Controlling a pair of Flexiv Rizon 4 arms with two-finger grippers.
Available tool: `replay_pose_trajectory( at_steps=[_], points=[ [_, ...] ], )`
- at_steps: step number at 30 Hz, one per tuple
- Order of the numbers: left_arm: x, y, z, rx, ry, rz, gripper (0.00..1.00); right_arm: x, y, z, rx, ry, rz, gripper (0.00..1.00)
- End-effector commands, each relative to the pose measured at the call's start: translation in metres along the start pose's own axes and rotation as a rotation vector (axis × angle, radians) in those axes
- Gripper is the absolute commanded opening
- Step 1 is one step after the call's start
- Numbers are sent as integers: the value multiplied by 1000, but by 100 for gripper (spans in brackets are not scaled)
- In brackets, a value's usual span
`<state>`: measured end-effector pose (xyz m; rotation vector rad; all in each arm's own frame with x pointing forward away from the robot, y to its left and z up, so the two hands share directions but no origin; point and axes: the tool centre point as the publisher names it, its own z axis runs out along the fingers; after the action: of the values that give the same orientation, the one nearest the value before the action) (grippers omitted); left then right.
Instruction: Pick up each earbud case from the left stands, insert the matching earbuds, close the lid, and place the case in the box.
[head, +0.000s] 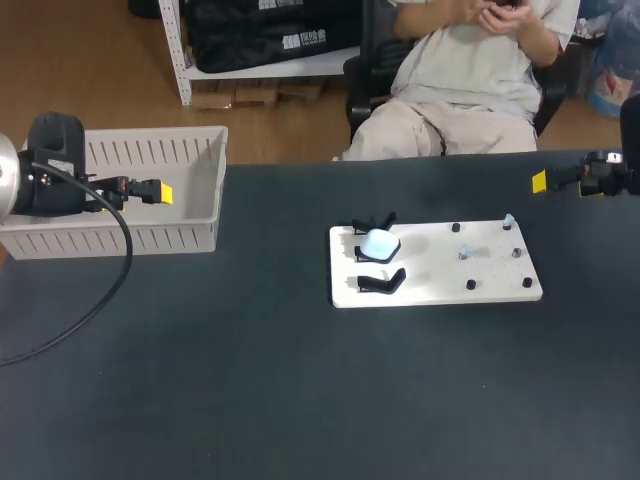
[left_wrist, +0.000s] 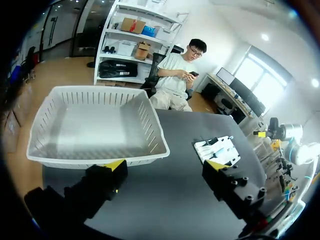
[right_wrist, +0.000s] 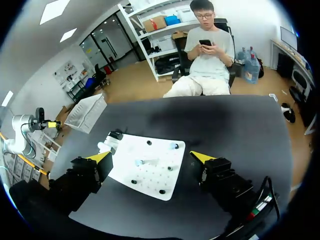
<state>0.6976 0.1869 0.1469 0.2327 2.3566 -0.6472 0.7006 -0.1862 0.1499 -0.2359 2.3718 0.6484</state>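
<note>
- Left gripper (left_wrist: 165, 165): fingers spread, nothing held; box (left_wrist: 100, 97) just ahead.
- Right gripper (right_wrist: 150, 157): fingers spread, empty; earbud case (head: 379, 243) on stands (head: 383, 283), ahead, apart from both fingers.

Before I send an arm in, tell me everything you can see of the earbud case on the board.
The earbud case is a small, rounded, pebble-like shell, pale blue-white and smooth like glossy plastic. It rests on the middle black stand of three at the left end of the white board. Only the stand touches it. The left gripper and right gripper are both far off. It looks closed, though no lid seam is visible.
</note>
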Motion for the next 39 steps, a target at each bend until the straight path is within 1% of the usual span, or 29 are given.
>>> replay_pose_trajectory(
  at_steps=[1, 4, 8, 11, 12, 14, 15, 16, 19, 23, 26, 32, 39],
  points=[
    [-3, -2, 0, -12, 13, -2, 100, 0, 0, 0, 1, 0, -1, 100],
    [-2, -8, 4, 18, 10, 33, 100, 0, 0, 0, 1, 0, -1, 100],
    [-4, -16, 9, 52, 2, 122, 100, 0, 0, 0, 1, 0, -1, 100],
    [-7, -27, 13, 112, -7, 238, 100, 0, 0, 0, 1, 0, -1, 100],
    [-8, -32, 15, 128, -9, 296, 100, 0, 0, 0, 1, 0, -1, 100],
    [-10, -38, 18, 151, -8, 363, 100, 0, 0, 0, 1, 0, -1, 100],
    [-11, -42, 21, 160, -5, 420, 100, 0, 0, 0, 1, 0, -1, 100],
    [-12, -44, 24, 159, -8, 457, 100, 0, 0, 0, 1, 0, -1, 100],
    [-13, -53, 31, 190, -10, 543, 100, 0, 0, 0, 1, 0, -1, 100],
    [-13, -70, 38, 261, -16, 666, 100, 0, 0, 0, 1, 0, -1, 100],
    [-12, -83, 41, 327, -17, 776, 100, 0, 0, 0, 1, 0, -1, 100],
    [-10, -99, 52, 419, -2, 914, 100, 0, 0, 0, 1, 0, -1, 100],
    [-2, -120, 75, 519, 10, 1055, 100, 0, 0, 0, 1, 0, -1, 100]
  ],
)
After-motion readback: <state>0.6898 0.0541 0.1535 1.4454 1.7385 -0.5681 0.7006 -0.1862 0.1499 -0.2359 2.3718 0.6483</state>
